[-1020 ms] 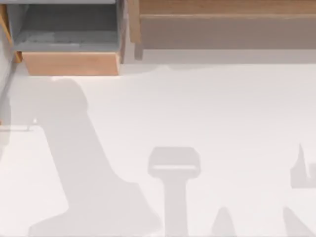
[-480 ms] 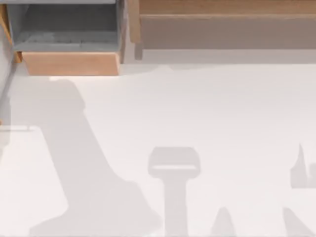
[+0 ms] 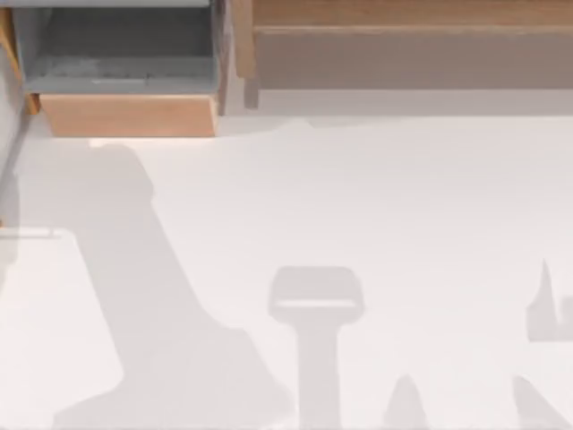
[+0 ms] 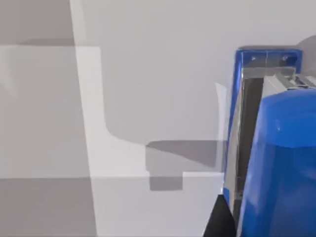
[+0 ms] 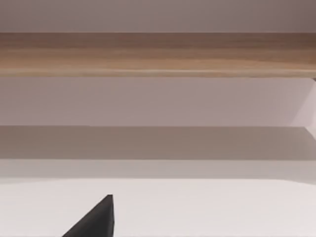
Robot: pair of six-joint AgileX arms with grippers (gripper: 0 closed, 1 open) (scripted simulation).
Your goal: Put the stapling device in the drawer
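- Table [image 3: 376, 197]: bare white in the top view, arm shadows only.
- Drawer [image 3: 125, 115]: open at top left, grey floor seen bare.
- Stapler [image 4: 276, 163]: seen close up at the left wrist, seemingly carried; not yet dropped in the drawer.
- Jaws: cannot tell for either arm.

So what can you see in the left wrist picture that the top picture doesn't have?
The left wrist view has the blue stapling device up close, with its dark metal strip, and a dark tip of the left claw beside it. The top view has the open drawer with its tan front panel at the table's far left, next to a long brown wooden unit. Both have the white table with grey shadows lying across it.
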